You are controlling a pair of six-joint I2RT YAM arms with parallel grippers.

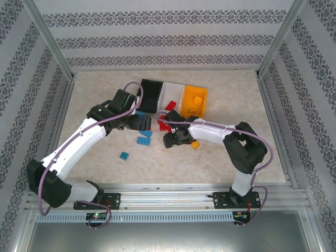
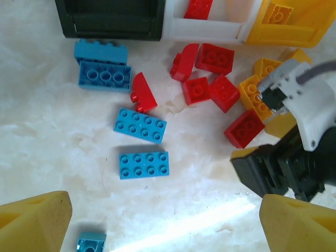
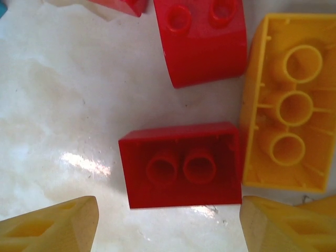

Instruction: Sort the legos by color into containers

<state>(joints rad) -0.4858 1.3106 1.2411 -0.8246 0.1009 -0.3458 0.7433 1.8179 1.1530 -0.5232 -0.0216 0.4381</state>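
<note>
1. Under the right wrist: right gripper [image 3: 168,226] open, yellow fingertips [image 3: 52,226] set wide to either side of an upturned red brick [image 3: 181,165]. Jaws are not closed on it; the left tip stands clear.
2. Just beside that brick on its right: upturned orange brick [image 3: 289,136], hollow side up, edges touching or nearly so. Beyond it: curved red brick [image 3: 202,42], studs up. All lie on the pale table [image 3: 63,105].
3. Left gripper [image 2: 168,226] open wide, nothing between its tips, bare table below.
4. Ahead of the left gripper: two flat blue bricks [image 2: 144,165], one beyond the other, near but apart. Farther on, a blue pair [image 2: 105,76] touching, just short of the bins. Lone blue brick [image 2: 91,244] beside the left fingertip.
5. Right of the blues: red cluster [image 2: 210,79], several pieces touching. Orange bricks [image 2: 254,94] past it, partly hidden by the right arm [image 2: 310,121].
6. Far side, in a row: black bin [image 2: 110,21], white bin [image 2: 210,29], orange bin [image 2: 294,34]. White holds a red piece [image 2: 198,8]; orange holds an orange piece [image 2: 278,13]. Black bin's inside is too dark to read.
</note>
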